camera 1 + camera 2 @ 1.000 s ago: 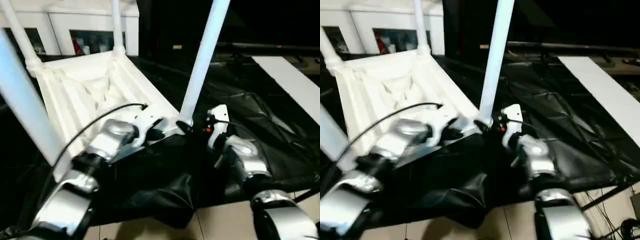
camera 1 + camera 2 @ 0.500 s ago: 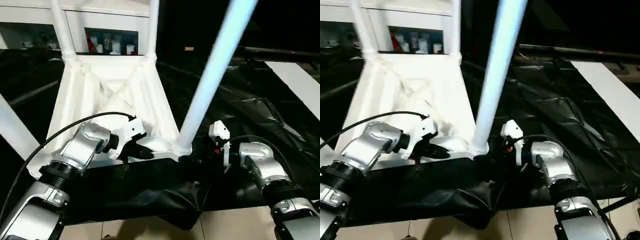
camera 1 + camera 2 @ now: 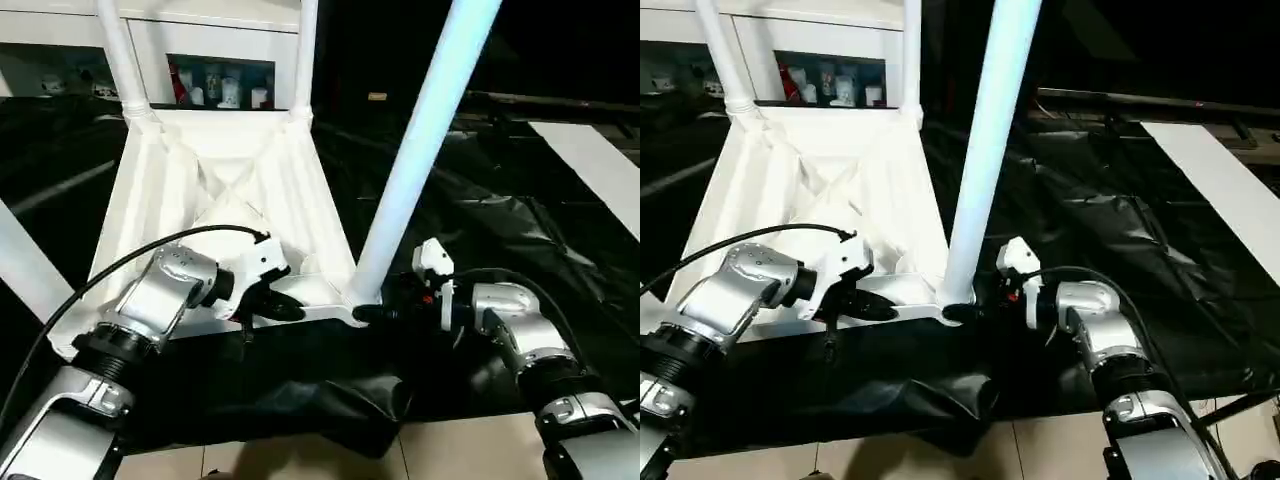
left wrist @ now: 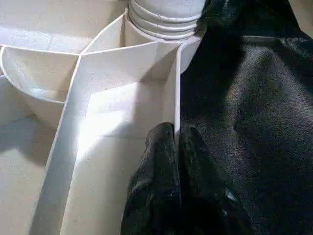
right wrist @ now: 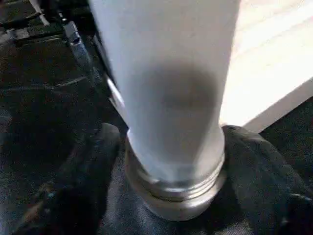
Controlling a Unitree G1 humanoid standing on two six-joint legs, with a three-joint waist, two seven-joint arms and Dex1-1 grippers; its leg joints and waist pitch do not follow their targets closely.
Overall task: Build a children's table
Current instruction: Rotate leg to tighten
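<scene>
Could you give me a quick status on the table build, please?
Left gripper pinching the table top rim. Right gripper around the near leg base at its socket. Four legs standing.

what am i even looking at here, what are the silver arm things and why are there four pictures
The silver arms belong to a humanoid robot that is putting together a children's table. Two pictures come from cameras in its head, looking down over its own forearms. The other two come from a camera on each wrist, looking along that arm's claw.

On a black sheet lies the white table top, upside down, so you see its ribbed underside. White legs stand up from its corners.

The left claw is pinched shut on the table top's near rim; the left wrist picture shows its black fingers on either side of that thin wall. The right claw sits at the foot of the nearest leg, with a finger on each side of it where it enters its corner socket.

A flat white board lies off to the right.
</scene>
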